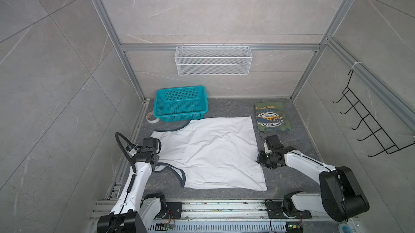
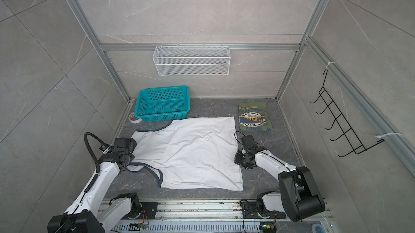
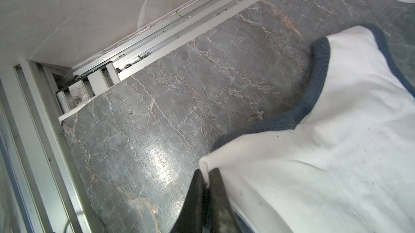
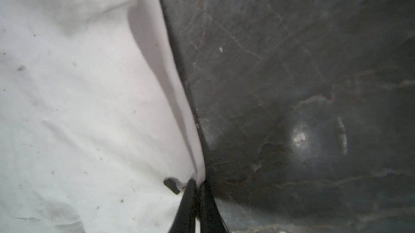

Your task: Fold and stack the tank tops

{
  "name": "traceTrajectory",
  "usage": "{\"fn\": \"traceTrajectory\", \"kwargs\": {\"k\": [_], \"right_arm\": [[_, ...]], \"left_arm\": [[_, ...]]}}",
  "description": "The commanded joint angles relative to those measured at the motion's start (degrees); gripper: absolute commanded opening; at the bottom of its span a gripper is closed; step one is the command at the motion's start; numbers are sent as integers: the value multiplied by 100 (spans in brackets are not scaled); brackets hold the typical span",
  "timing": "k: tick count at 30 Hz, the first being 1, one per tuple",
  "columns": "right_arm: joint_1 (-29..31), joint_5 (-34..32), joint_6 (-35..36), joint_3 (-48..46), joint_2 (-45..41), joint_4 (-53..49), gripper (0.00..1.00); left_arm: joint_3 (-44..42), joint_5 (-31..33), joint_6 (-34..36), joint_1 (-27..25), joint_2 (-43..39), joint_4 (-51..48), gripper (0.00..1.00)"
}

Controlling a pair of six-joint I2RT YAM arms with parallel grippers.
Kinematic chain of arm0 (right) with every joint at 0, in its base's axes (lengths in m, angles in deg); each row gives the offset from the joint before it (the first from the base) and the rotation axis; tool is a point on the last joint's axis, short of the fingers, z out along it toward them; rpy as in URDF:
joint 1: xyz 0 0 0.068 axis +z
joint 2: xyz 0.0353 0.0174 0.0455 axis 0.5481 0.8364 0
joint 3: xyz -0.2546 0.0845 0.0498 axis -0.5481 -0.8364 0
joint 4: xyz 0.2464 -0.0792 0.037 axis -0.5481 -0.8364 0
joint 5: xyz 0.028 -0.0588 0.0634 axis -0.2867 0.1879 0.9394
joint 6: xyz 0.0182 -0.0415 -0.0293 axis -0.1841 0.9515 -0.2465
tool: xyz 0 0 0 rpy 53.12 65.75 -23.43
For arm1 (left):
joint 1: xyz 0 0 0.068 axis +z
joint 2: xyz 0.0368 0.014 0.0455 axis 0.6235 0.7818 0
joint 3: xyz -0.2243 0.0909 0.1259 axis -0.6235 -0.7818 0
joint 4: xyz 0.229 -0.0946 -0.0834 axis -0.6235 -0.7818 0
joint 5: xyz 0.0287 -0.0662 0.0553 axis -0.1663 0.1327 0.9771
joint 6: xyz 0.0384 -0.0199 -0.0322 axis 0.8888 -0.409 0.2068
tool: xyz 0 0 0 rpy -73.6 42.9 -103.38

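From above, the white tank top [image 1: 208,153] lies spread across the middle of the table [image 1: 292,175]. It is plain side up and creased, with its hem toward the right edge and its straps toward the left. The olive tank top [image 1: 272,117] sits folded in a small rectangle at the far right corner, graphic up, just beside the white one's far hem corner. The left gripper [image 1: 157,153] is down at the strap end and the right gripper [image 1: 258,160] is at the hem. One navy-edged strap [image 2: 155,173] loops loose toward the near edge. The other runs up to the foot of the teal basket [image 2: 162,105].

From the left wrist, the left gripper [image 3: 207,177] has its jaws nearly together on a small raised fold of white cloth, close to the navy trim [image 3: 314,99]. Only the very tips hold it.

From the right wrist, the right gripper [image 4: 197,184] is closed down on the hem edge, again with just a sliver of cloth between the tips.

I'd worry about both pinches being so shallow, since a quick lift could pull the cloth free on one side and skew the fold. They may also have only the upper layer. The loose strap could drag or tuck under. The far strap could tug the basket, and a wide sweep might nudge the olive one.
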State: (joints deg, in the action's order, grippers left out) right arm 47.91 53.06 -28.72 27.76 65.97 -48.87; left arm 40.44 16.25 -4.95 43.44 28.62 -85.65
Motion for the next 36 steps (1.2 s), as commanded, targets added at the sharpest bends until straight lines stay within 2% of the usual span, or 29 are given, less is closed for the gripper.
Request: {"fn": "traceTrajectory", "kwargs": {"k": [1, 5, 9, 10, 11, 13, 15, 18, 21, 25, 29, 31, 36], "right_arm": [[48, -314, -68, -77, 15, -380, 6], [47, -629, -20, 74, -254, -603, 8], [98, -824, 74, 178, -744, -969, 29], [168, -774, 25, 166, -849, -1016, 31], [331, -791, -33, 184, -933, -1107, 33], [746, -1028, -188, 264, -1048, -1384, 38], [1177, -1107, -380, 317, -1134, -1540, 39], [1569, -852, -674, 220, -1147, -1510, 39], [1874, -910, -887, 90, -1110, -1491, 40], [2015, -638, -1039, -152, -1030, -1109, 39], [2018, -306, -1110, -293, -707, -721, 40], [2015, -212, -1202, -395, -574, -522, 40], [1971, -394, -1483, -562, -330, -487, 40]], "left_arm": [[-7, -52, -2, 137, 159, 21, 39], [118, -247, 24, 160, 363, -30, 56], [213, -193, 106, 147, -18, -327, 64], [185, -249, 131, 150, -182, -331, 64], [132, -562, 180, 146, -368, -288, 65], [56, -1206, 312, 69, -541, -147, 65], [70, -1724, 332, -219, -442, -119, 64], [120, -1820, 200, -810, -20, -238, 63], [-143, -1824, -116, -1029, 139, -208, 60], [-778, -1965, -459, -1021, -132, 420, 57], [-1011, -1970, -623, -935, -196, 867, 54], [-1098, -2206, -628, -695, -107, 1102, 54], [-1195, -2207, -734, -43, -149, 1018, 54]]}}
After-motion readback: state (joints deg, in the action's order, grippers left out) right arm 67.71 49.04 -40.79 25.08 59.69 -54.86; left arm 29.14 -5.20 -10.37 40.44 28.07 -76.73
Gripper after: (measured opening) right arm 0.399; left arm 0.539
